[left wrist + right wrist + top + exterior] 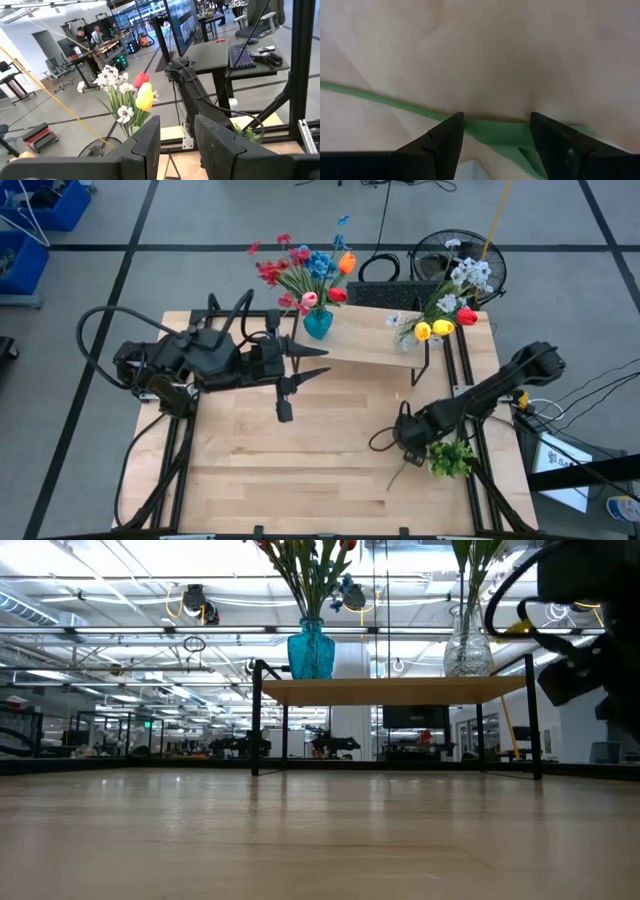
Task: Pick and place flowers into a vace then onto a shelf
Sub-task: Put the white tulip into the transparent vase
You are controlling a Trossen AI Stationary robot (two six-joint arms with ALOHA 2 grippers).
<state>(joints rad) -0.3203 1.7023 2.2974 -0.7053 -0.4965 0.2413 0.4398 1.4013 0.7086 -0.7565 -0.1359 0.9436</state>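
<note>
The shelf (365, 345) stands at the table's (240, 480) far edge, carrying two vases: a blue vase (317, 323) toward its left end and a clear vase (408, 338) toward its right end, both upright and both holding flowers (305, 270). The left gripper (300, 365) hangs over the table just beside the shelf's left end, fingers parted and holding nothing. The right gripper (495, 137) is low over the tabletop near the right edge, fingers spread to either side of a green stem (380, 101) lying flat on the wood; the stem is not clamped. A leafy green clump (452, 457) lies just beside that gripper. The table's centre and near-left area are bare wood.
</note>
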